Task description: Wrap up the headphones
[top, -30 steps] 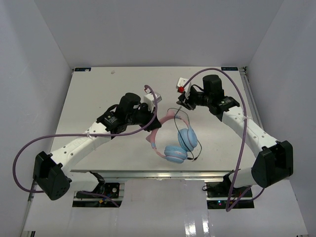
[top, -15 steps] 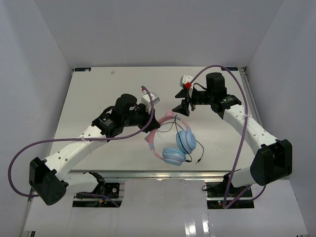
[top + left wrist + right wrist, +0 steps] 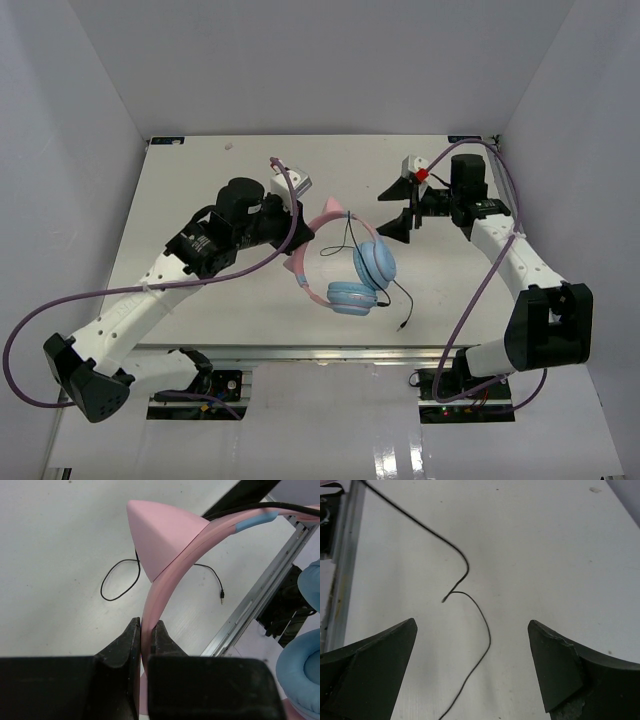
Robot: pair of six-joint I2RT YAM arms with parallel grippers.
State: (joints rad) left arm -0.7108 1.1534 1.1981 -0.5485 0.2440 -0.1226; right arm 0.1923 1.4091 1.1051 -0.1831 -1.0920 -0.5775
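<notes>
The headphones (image 3: 345,268) hang above the middle of the table, two light-blue ear cups (image 3: 374,262) lowest. My left gripper (image 3: 300,236) is shut on the pink headband (image 3: 172,562), just below a cat ear (image 3: 160,535); its fingers (image 3: 131,632) pinch the band flat. The thin black cable (image 3: 392,290) trails from the cups to a plug (image 3: 400,325) on the table. My right gripper (image 3: 398,210) stands wide open to the right of the headphones and holds nothing. In the right wrist view the cable (image 3: 481,622) lies loose on the table between the spread fingers (image 3: 395,645).
Thick purple robot cables (image 3: 130,292) loop off both arms. The table's metal front rail (image 3: 260,595) runs close below the headphones. White walls (image 3: 70,150) enclose the table on three sides.
My right gripper opened, let the cable go and drew back to the right. My left arm carried the headphones a little toward the back of the table.
</notes>
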